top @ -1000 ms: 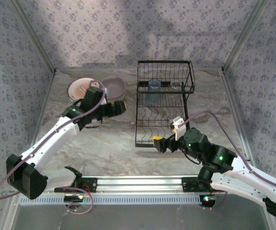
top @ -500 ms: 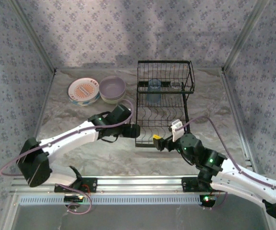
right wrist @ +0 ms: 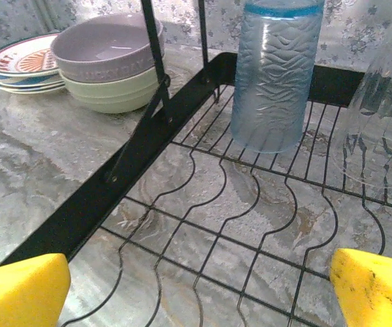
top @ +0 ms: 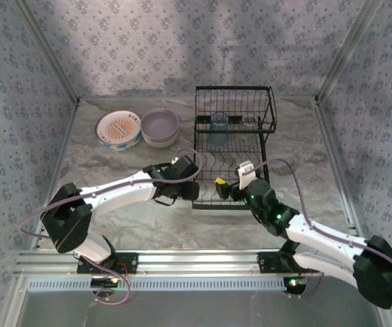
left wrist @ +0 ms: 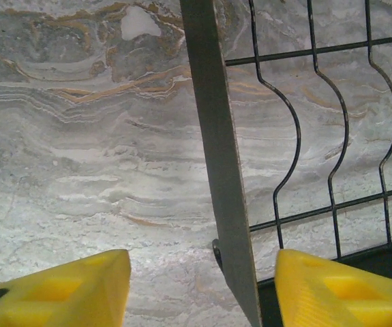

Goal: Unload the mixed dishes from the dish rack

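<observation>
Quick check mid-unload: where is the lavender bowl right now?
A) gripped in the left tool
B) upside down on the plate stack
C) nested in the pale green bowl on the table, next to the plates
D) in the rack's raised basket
C: the lavender bowl sits upright, nested in the pale green bowl on the table, beside the plate stack and outside the dish rack.
</observation>
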`<state>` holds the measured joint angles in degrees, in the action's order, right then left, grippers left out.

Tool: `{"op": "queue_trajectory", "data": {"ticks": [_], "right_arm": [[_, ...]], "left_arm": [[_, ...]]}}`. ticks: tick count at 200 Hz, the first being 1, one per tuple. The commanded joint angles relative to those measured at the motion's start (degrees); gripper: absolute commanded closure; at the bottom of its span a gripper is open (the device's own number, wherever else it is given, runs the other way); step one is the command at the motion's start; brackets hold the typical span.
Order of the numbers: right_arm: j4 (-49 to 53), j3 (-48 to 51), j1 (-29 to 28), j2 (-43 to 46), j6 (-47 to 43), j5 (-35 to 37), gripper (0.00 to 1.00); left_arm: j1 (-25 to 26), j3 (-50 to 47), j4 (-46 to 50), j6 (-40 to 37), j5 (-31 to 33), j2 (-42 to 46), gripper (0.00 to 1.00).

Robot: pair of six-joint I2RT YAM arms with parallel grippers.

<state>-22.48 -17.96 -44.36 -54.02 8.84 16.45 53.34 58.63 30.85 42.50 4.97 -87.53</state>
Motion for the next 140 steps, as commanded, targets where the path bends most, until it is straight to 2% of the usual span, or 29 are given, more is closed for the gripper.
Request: {"op": "queue_trajectory", "data": {"ticks": [1, 16, 44, 91, 100, 140], "right_arm": [[-11.38, 0.74, 1.09, -3.62, -2.0, -1.25, 0.0], [-16.41, 1.39, 1.54, -6.88, -2.68, -0.94, 0.0], [-24.7, 1.57, 3.45, -13.93, -1.95, -1.54, 0.0], [-37.13, -0.44, 5.03, -26.23, -1.15, -1.34, 0.0], [-39.2, -0.77, 5.05, -28.22, -1.36, -1.12, 0.0], [-47.03, -1.79, 5.33, -35.13, -3.19, -0.45, 0.0]], "left_arm": [[0.53, 1.22, -0.8, 1.24, 1.34, -1.8, 0.49], [0.62, 1.4, -0.86, 1.74, 1.23, -2.72, 0.54], [1.04, 1.75, -0.63, 2.09, 0.96, -3.96, 0.73], [1.93, 1.93, -0.47, 2.59, 0.39, -5.0, 0.97], [2.11, 1.84, -0.44, 2.66, 0.17, -5.19, 1.0], [3.38, 1.84, -0.06, 3.03, 0.04, -5.81, 1.0]]}}
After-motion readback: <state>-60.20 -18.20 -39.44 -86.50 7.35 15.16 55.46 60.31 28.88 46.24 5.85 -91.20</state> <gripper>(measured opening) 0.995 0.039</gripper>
